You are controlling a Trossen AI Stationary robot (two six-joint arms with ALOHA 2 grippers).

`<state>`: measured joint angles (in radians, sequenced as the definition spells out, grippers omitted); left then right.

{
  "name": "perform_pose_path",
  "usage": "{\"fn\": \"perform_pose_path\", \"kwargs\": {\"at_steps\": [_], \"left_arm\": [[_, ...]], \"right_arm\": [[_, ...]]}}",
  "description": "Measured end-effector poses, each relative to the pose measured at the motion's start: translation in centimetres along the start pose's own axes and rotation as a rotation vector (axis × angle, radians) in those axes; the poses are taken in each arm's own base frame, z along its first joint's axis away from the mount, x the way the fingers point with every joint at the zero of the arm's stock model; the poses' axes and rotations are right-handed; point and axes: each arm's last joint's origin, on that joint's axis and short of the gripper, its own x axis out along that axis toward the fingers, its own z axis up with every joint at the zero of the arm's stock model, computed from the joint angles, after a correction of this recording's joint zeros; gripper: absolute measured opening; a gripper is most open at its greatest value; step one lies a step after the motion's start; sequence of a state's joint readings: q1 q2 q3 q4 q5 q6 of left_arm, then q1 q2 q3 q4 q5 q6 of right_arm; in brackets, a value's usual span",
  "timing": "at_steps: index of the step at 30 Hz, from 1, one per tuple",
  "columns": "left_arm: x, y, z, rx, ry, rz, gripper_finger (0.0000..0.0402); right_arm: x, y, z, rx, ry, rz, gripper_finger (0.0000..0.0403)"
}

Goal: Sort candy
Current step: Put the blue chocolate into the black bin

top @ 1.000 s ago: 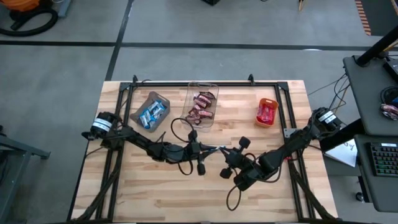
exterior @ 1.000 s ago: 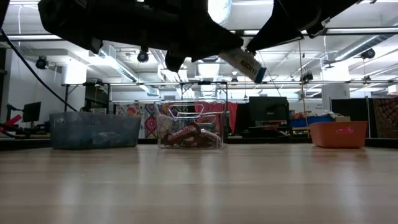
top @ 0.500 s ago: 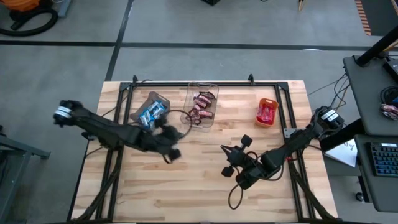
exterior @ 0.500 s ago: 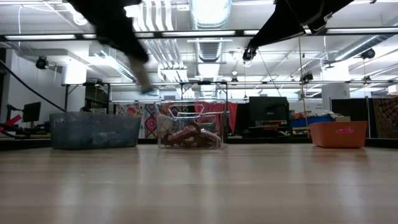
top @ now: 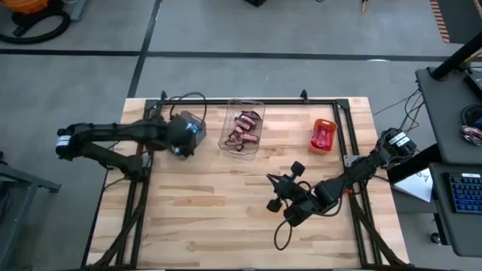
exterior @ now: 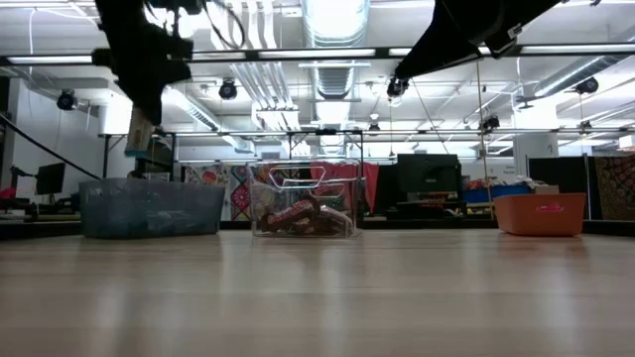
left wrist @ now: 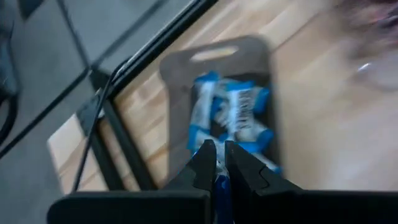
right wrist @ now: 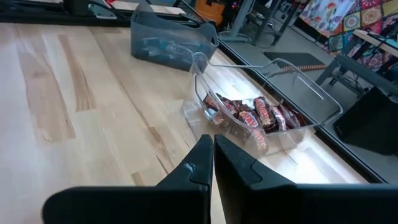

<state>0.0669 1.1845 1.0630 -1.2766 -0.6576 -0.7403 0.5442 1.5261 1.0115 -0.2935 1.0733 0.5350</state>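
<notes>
The left gripper [left wrist: 216, 163] hovered above the grey bin [top: 188, 129] at the bench's far left; its fingers were closed on a blue-and-white bar [left wrist: 221, 184], which showed between the tips in the left wrist view. The step in hand seemed to be the drop of this bar into the grey bin; to do it well, the gripper should be centred over the bin's opening, brought low so the bar cannot bounce off the rim, and only then opened. The right gripper [right wrist: 212, 155] waited above the bare middle of the bench [top: 226, 218]; its fingers were pressed together and held nothing.

The grey bin held several blue-and-white bars [left wrist: 239, 115], lying in a loose heap; the clear bin [top: 243, 128], just beside it, held the dark brown bars [right wrist: 249, 117]; the orange bin [top: 322, 135], well apart to the right, held the red bars [top: 324, 136]. No loose candy was visible on the bench, so the sorting looked almost finished.
</notes>
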Motion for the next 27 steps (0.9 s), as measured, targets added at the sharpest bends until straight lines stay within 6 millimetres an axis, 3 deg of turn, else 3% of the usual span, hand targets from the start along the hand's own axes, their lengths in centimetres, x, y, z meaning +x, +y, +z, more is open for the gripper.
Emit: {"fn": "perform_pose_path", "kwargs": {"at_steps": [6, 13, 20, 27], "left_arm": [[4.2, 0.9, 1.9, 0.004, 0.163, 0.091, 0.0000], [8.3, -0.7, 2.7, 0.045, 0.400, 0.056, 0.0000], [10.9, -2.8, 3.8, 0.128, 0.511, 0.092, 0.0001], [12.1, -4.4, 6.0, 0.185, 0.515, 0.079, 0.0010]], "right_arm": [[0.0, 0.0, 0.0, 0.014, 0.002, 0.004, 0.0009], [0.0, 0.0, 0.0, 0.014, 0.002, 0.003, 0.0009], [0.0, 0.0, -0.1, 0.008, 0.005, 0.001, 0.0009], [0.0, 0.0, -0.1, 0.007, 0.008, 0.006, 0.0009]]}}
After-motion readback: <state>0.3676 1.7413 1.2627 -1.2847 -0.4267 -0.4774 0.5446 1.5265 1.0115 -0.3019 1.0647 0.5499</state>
